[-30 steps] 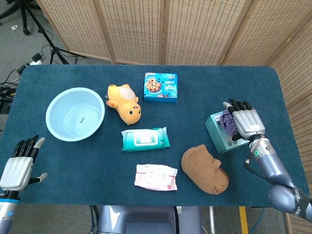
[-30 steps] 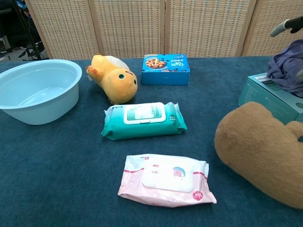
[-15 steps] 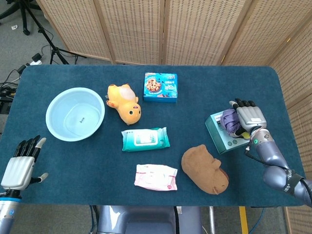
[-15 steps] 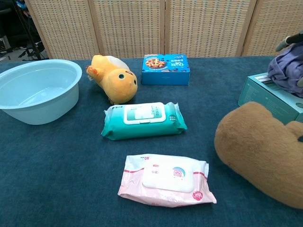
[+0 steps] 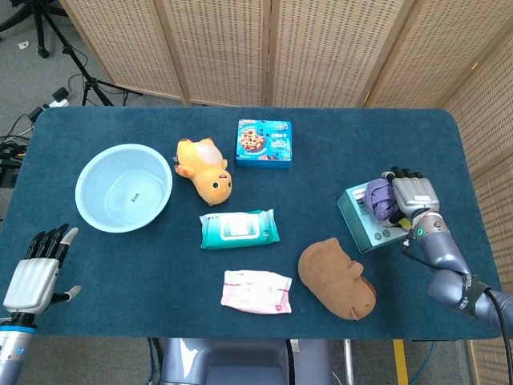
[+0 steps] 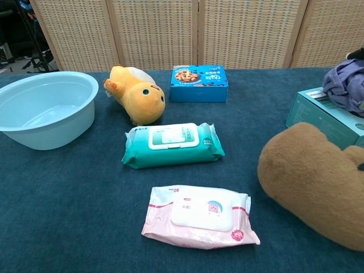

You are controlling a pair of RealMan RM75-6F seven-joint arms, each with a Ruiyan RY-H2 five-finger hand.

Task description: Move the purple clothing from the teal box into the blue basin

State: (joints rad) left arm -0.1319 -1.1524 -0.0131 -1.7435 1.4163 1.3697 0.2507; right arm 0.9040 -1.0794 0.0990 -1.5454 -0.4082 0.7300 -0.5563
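Observation:
The purple clothing [image 5: 378, 199] lies bunched on top of the teal box [image 5: 363, 225] at the table's right side; the chest view shows the clothing [image 6: 346, 85] on the box [image 6: 321, 116] at the right edge. My right hand [image 5: 412, 195] sits against the clothing's right side, and its curled fingers grip the cloth. The light blue basin [image 5: 124, 187] stands empty at the far left, also seen as the basin [image 6: 42, 108] in the chest view. My left hand [image 5: 36, 271] hovers by the table's near left corner, fingers spread, holding nothing.
Between box and basin lie a yellow plush toy [image 5: 207, 171], a blue cookie box [image 5: 264, 143], a teal wipes pack [image 5: 239, 228] and a pink wipes pack [image 5: 256, 290]. A brown plush [image 5: 337, 278] lies just in front of the teal box.
My right hand's fingers have gone from stretched over the clothing to curled into it, and the hand has shifted slightly right. The left hand has stayed in place near the table's near edge.

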